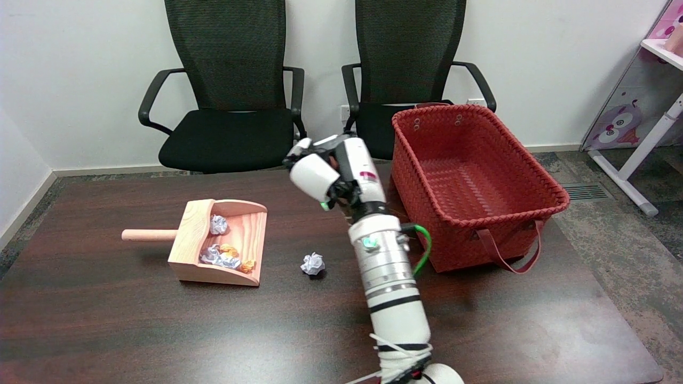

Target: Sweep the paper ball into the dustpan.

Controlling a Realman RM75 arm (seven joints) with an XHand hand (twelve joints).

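A small white-blue paper ball [312,263] lies on the dark wooden table [106,320], a short way right of the wooden dustpan [251,234]. The dustpan's handle points left and its mouth faces right toward the ball. Several crumpled paper balls [219,224], white and orange, lie inside it. My right hand [331,170] hangs in the air behind and a little right of the loose ball, well above the table. Its fingers are curled in and I see nothing in them. The forearm [392,282] rises from the lower edge, just right of the ball.
A large red woven basket [555,197] with strap handles stands on the table's right side, close beside my forearm. Two black office chairs [229,133] stand beyond the far edge. A pink-white shelf unit [640,117] is at the far right on the floor.
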